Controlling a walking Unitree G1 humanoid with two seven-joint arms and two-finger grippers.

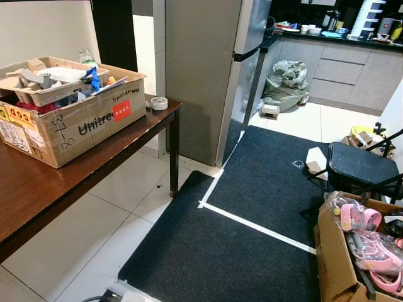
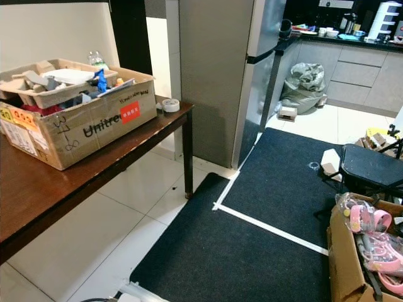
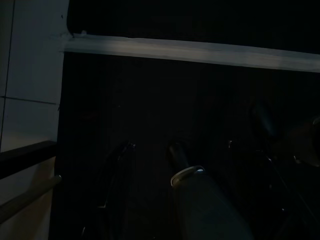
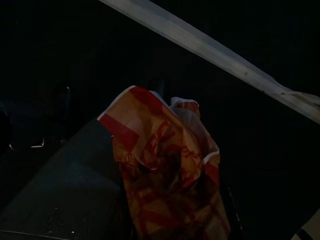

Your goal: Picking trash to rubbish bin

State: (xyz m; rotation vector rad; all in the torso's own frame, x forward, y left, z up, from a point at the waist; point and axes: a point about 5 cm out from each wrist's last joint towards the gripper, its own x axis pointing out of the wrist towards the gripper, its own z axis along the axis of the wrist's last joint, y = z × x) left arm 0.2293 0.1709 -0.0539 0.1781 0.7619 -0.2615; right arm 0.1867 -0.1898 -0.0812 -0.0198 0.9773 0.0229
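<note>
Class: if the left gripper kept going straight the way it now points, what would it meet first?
Most likely the dark mat on the floor. The left gripper points down at it, with nothing visible in between; the white tape strip lies farther on. The view is very dark, so depth is uncertain.

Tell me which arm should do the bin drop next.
Right. Its end effector already carries a crumpled orange-and-red printed paper wrapper above the dark carpet mat. The left end effector hangs with nothing in it.
</note>
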